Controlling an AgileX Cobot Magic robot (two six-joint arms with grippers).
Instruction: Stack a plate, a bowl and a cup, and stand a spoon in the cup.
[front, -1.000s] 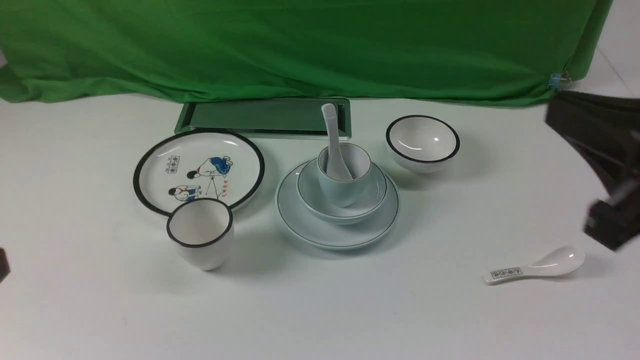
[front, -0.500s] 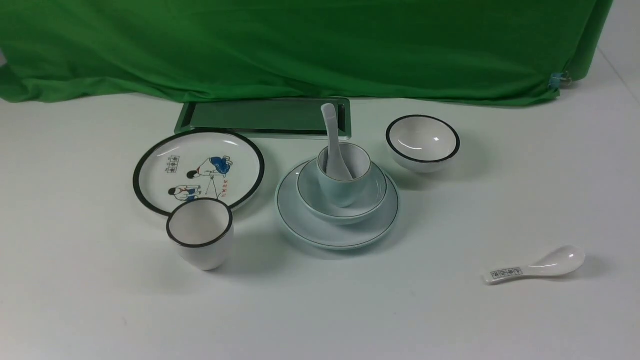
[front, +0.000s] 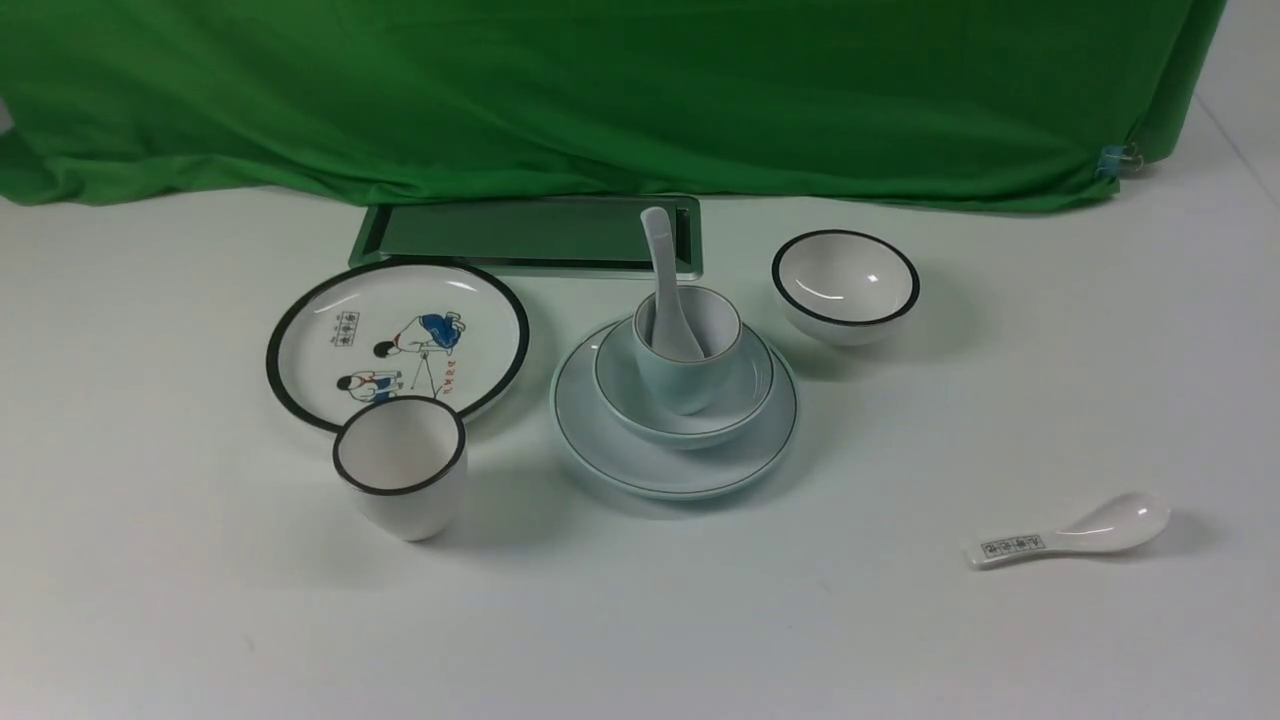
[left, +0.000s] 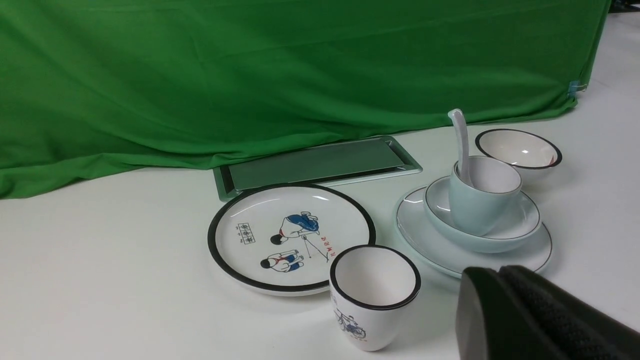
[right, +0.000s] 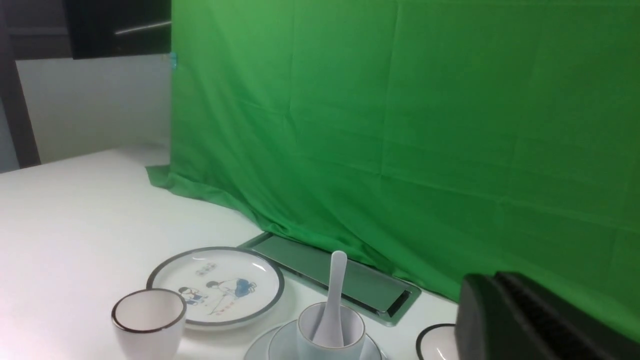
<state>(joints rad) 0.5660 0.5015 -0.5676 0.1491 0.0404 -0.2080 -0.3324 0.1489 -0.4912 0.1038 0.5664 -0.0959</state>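
White spoon (front: 665, 290) well apart from fingers (left: 525, 315)

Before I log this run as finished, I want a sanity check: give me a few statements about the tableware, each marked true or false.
1. The cup sits in the bowl, which sits on the plate. True.
2. The plain spoon lies flat beside the plate. False: it stands in the cup.
3. The patterned spoon lies on the table, apart from the stack. True.
4. The black-rimmed cup stands inside the black-rimmed bowl. False: it stands on the table beside the cartoon plate.
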